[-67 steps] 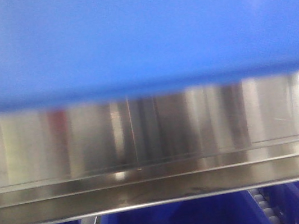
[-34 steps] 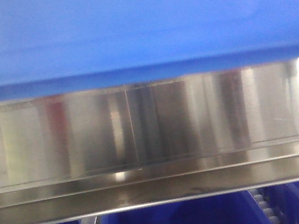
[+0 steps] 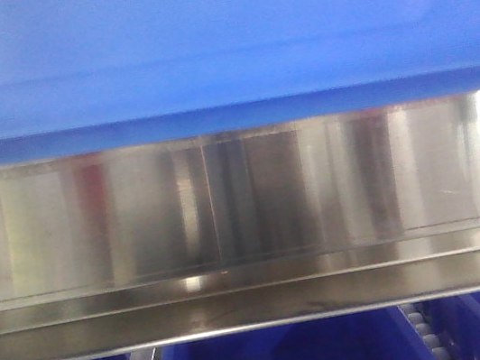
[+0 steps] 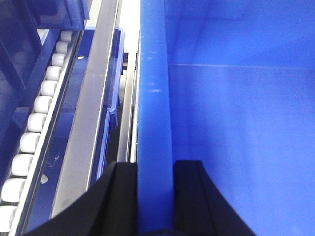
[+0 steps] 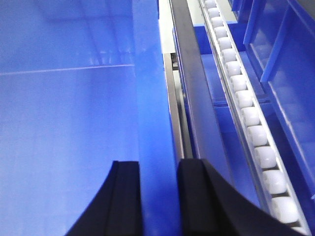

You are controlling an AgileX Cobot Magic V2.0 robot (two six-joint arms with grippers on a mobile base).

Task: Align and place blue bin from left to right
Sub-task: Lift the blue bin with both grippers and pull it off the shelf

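black fingers (image 4: 123,196) of our left gripper (image 4: 156,169) are pinching the left wall of the blue bin (image 4: 236,123), one pad outside the rim and one inside. our right gripper (image 5: 160,167) is doing the same on the opposite wall, its fingers (image 5: 197,196) pressing from either side. both pairs are clamping plastic, not closing on air. the bin is sitting between our two wrists, and in the front view its broad side panel is filling the upper frame above a brushed steel shelf front (image 3: 243,198), with darker blue tubs (image 3: 277,357) showing beneath. we cannot tell whether its base is resting on anything. white roller tracks (image 4: 42,105) are running just beside each gripped wall, beyond metal rails. we are judging this as the carry-and-align step, with placing not yet done. the next move is calling for both arms travelling together at matching height, so the bin stays level and square to the rails, then lowering before either grip is loosening. our arms are reaching forward, well apart, each wrist looking along its own wall.
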